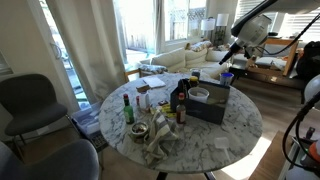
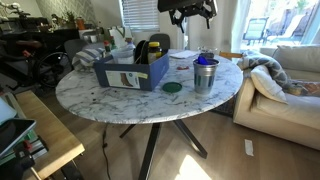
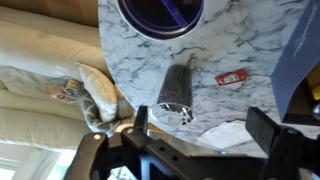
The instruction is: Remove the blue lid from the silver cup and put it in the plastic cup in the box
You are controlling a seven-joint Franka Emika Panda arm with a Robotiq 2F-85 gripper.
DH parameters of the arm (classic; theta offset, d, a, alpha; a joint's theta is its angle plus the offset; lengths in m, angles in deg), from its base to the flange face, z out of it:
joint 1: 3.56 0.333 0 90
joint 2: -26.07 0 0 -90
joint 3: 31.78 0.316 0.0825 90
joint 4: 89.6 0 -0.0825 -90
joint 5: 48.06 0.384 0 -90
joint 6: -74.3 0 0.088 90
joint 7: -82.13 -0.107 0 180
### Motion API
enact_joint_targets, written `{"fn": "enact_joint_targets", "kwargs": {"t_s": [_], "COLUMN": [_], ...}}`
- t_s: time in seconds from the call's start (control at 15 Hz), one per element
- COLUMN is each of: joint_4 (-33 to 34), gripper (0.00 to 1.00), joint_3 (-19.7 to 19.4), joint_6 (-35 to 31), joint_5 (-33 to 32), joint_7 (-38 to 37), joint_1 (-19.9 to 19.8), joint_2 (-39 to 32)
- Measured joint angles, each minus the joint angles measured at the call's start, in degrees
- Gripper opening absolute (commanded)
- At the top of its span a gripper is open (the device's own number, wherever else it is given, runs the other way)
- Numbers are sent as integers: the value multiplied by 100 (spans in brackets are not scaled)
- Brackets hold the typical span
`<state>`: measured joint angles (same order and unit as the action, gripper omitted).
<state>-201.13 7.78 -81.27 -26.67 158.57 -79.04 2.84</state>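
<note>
**Over the desk: hand spread, lid on the cup**

High above the round marble desk (image 2: 120, 102) hangs the hand (image 2: 190, 12), well clear of everything below it. In the wrist view its two fingers (image 3: 140, 122) stand wide apart, with the marble showing between them. The blue lid sits on top of the silver cup (image 2: 205, 79), which stands upright near the desk's edge on the sofa (image 2: 285, 85) side. A green lid (image 2: 172, 87) lies flat just beside that cup, between it and the box (image 2: 128, 73). The plastic cup (image 1: 199, 94) stands inside the box. Dark bottles (image 1: 127, 108) stand further along the desk, apart from the box.
</note>
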Motion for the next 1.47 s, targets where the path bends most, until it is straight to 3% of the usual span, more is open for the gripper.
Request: {"fn": "enact_joint_targets", "kwargs": {"t_s": [0.2, 0.27, 0.4, 0.67, 0.8, 1.13, 1.47], "joint_4": [168, 213, 264, 297, 354, 533, 727], "gripper": [100, 100, 100, 100, 100, 100, 97], "joint_3": [59, -101, -771, -1188, -1679, -2650, -3130], "joint_6": [1366, 1817, 2198, 2228, 2219, 2239, 1913], "joint_5": [174, 169, -79, -91, 88, 99, 382], "joint_7": [849, 1039, 1108, 1117, 1335, 2334, 3087], "joint_1": [-467, -469, -111, 281, 723, 1510, 1970], "joint_2": [63, 89, 172, 213, 245, 201, -28]}}
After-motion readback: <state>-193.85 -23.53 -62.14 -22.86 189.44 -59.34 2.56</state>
